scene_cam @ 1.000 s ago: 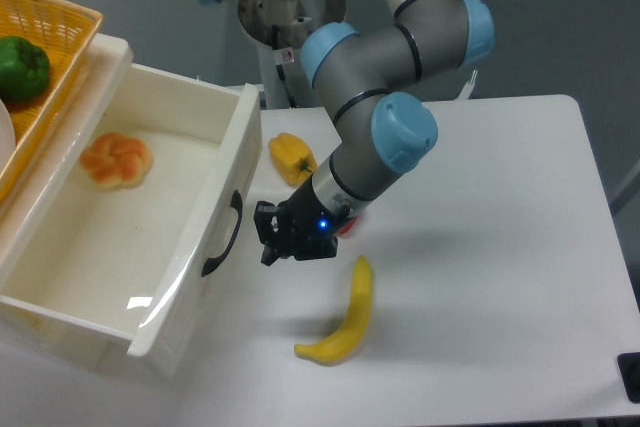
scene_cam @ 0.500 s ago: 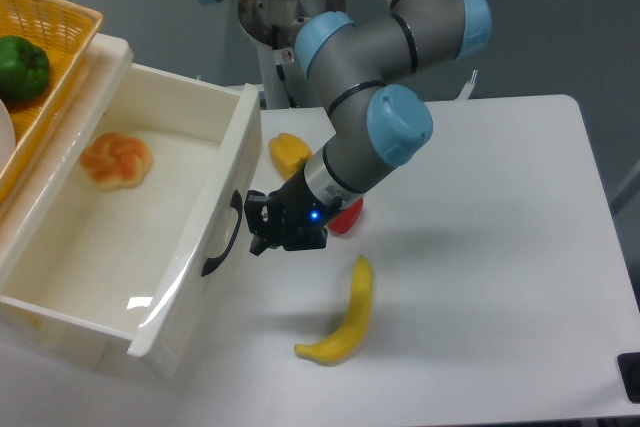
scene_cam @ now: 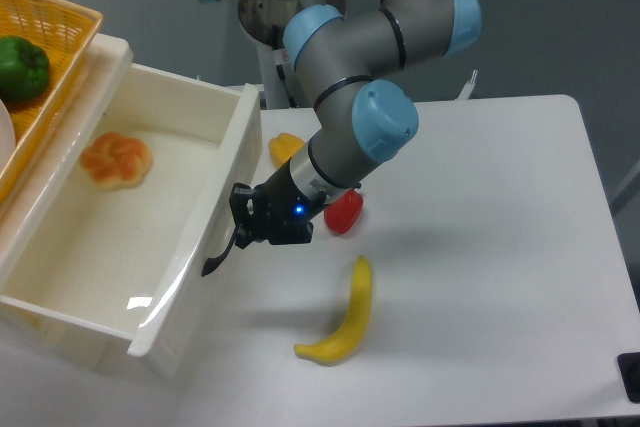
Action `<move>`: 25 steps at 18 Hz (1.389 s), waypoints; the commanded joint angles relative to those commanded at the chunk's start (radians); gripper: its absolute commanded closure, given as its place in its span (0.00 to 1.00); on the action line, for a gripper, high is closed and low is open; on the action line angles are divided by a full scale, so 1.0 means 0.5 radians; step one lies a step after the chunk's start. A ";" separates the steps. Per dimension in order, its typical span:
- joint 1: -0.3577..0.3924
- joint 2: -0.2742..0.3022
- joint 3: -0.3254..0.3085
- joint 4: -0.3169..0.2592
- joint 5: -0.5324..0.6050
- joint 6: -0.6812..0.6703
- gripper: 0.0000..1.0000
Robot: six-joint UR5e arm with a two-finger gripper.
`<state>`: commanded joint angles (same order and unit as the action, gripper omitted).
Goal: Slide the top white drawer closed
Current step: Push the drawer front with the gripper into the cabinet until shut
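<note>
The top white drawer [scene_cam: 130, 207] stands pulled far out of the cabinet at the left, its cream interior open to view with an orange bread-like item [scene_cam: 116, 160] inside. Its curved black handle [scene_cam: 222, 253] is on the front panel facing right. My gripper [scene_cam: 242, 230] is right at the handle, touching or nearly touching the drawer front. Its black fingers look close together, but their state is hard to tell against the black handle.
A yellow banana [scene_cam: 345, 319] lies on the white table [scene_cam: 480, 247] below the arm. A red pepper [scene_cam: 343, 212] and a yellow pepper [scene_cam: 285, 150] lie by the arm. An orange woven basket [scene_cam: 55, 57] holding a green pepper [scene_cam: 22, 67] is at the top left.
My gripper has moved slightly left, to the drawer's black handle. The drawer has not visibly moved.
</note>
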<state>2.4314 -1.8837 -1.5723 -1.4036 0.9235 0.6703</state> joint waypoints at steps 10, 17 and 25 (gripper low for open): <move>-0.058 0.025 -0.003 -0.021 0.003 -0.015 1.00; -0.113 0.040 -0.003 -0.040 0.000 -0.015 1.00; -0.178 0.046 -0.037 -0.040 -0.003 -0.015 1.00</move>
<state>2.3424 -1.8607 -1.5907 -1.4235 0.9219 0.6627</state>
